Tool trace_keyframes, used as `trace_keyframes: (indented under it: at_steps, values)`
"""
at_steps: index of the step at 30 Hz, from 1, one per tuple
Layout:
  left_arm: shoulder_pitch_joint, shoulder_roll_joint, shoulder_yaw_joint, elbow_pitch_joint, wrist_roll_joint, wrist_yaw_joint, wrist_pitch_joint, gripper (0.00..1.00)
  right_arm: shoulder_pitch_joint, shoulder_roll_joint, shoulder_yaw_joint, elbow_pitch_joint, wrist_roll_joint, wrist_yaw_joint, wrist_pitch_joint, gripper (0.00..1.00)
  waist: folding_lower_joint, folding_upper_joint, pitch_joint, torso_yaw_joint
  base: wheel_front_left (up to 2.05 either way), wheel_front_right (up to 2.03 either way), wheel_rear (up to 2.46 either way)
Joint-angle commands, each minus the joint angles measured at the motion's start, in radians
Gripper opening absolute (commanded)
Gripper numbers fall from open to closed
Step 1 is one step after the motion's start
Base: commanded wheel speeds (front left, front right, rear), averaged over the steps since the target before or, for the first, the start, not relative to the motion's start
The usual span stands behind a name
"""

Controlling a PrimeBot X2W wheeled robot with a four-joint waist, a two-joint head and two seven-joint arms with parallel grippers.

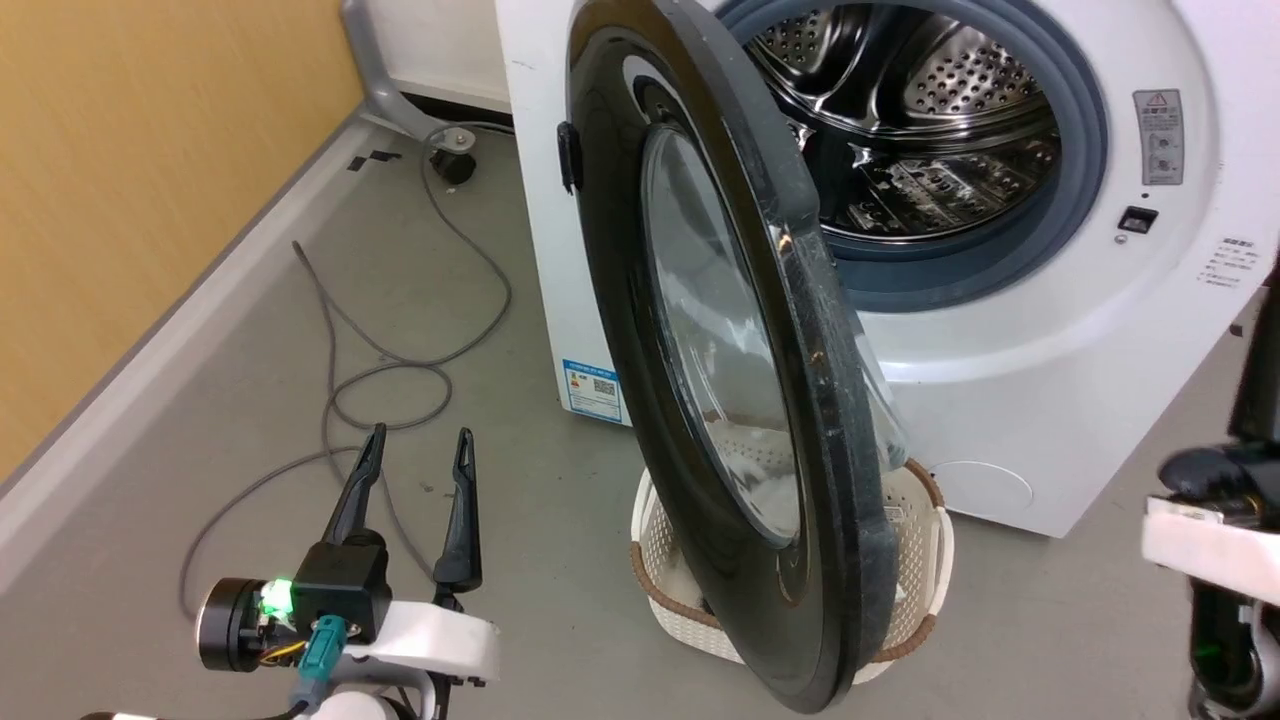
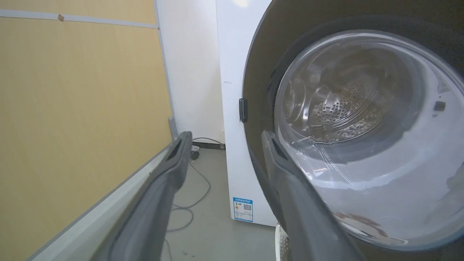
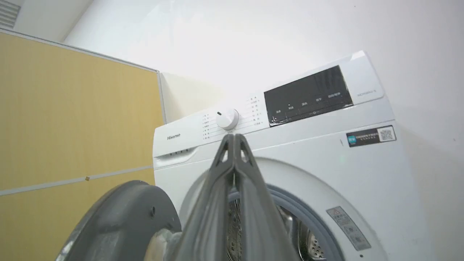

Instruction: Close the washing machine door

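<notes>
Presently, the door (image 1: 700, 350) is found swung wide on its left hinge, over a basket (image 1: 925, 570). The left gripper (image 1: 420, 433) is held open near its outer face, apparently for pushing; the right gripper (image 3: 233, 137) is closed, empty.

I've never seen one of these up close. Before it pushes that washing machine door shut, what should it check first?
1. Left gripper ready on the outer side of the door: ok; it is open, beside the door and not touching it.
2. Right gripper out of the door's swing: cannot tell; it is shut and points at the front of the machine.
3. Drum opening free of laundry: ok in the part that shows.
4. Basket on the floor under the door is low enough for the door to clear it: cannot tell.
5. Cable away from the door: ok.
</notes>
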State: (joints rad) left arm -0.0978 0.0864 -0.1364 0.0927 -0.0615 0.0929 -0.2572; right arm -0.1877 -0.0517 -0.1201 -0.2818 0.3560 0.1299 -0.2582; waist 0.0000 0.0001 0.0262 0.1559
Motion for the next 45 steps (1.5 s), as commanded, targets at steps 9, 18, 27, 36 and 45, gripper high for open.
trace_keyframes:
  at_steps: [9, 18, 27, 36, 45]
  values:
    - [0.024, -0.004, 0.026, -0.004, 0.023, -0.004, -0.005, 1.0, -0.04, -0.02, 0.265, -0.183, 0.083, 0.001, -0.004, 0.0, 0.0, -0.0001, -0.001, -0.002, 0.0, 0.0, 0.0]
    - [0.034, 0.002, 0.054, -0.022, 0.036, 0.0, -0.005, 1.0, -0.032, -0.203, 0.595, -0.16, 0.136, 0.001, -0.004, 0.0, 0.0, -0.0001, 0.0, -0.014, 0.0, 0.0, 0.0]
    - [0.04, 0.004, 0.059, -0.028, 0.046, 0.001, -0.005, 1.0, -0.015, -0.313, 0.824, 0.032, 0.168, 0.001, -0.004, 0.0, 0.0, -0.0001, 0.002, -0.029, 0.0, 0.0, 0.0]
    - [0.041, 0.005, 0.06, -0.033, 0.051, 0.007, -0.005, 1.0, 0.02, -0.312, 0.831, 0.189, 0.127, 0.001, -0.004, 0.0, 0.0, -0.0001, 0.018, -0.059, 0.0, 0.0, 0.0]
    - [0.033, 0.002, 0.048, -0.035, 0.053, 0.009, -0.005, 1.0, 0.051, -0.284, 0.735, 0.247, 0.091, 0.001, -0.004, 0.0, 0.0, -0.0001, 0.041, -0.101, 0.0, 0.0, 0.0]
